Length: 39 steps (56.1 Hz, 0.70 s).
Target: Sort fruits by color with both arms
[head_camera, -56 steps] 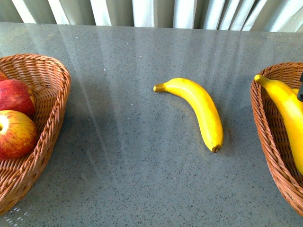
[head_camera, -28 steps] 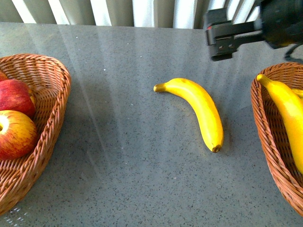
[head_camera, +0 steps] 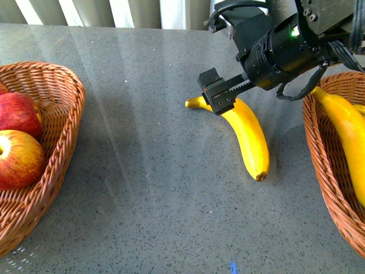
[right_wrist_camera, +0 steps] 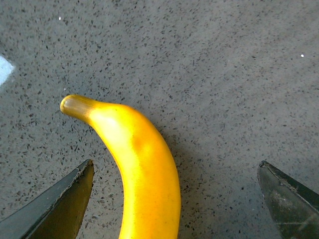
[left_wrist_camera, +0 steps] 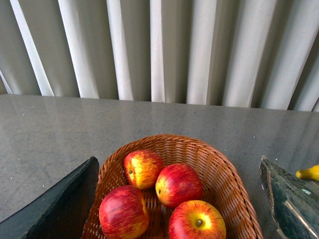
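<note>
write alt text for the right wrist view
A yellow banana lies on a speckled grey table, brown-tipped stem end visible. The open right pincer hangs over it, one dark finger on each side, neither touching it.

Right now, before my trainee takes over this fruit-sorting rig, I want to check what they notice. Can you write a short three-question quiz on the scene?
1. True or false: the right tool is shut on the loose banana.
2. In the left wrist view, how many apples lie in the wicker basket? A two, B four, C six.
3. Fill in: the second banana lies in the other basket, on the robot's ___ side.
Key: 1 false, its jaws stand wide open either side of the banana; 2 B; 3 right.
</note>
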Motion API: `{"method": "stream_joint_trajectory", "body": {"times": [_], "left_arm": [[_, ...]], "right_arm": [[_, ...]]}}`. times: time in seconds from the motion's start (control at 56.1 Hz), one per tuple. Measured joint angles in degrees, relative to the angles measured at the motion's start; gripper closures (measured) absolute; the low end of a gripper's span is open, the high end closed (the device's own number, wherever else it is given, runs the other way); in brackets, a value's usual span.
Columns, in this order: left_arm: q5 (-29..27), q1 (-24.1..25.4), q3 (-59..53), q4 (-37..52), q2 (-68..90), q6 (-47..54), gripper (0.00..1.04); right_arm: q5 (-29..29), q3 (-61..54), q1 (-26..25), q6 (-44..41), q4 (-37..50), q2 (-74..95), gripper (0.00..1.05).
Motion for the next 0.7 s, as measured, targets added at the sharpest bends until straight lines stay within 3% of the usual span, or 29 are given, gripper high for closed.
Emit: {"method": "stream_joint_trajectory", "body": {"times": [0.695], "left_arm": [[0.00, 0.00, -0.02, 0.00, 0.00, 0.00, 0.09]], "right_arm": [[-3.26, 3.08, 1.60, -3.52, -2.82, 6.40, 0.09]]}}
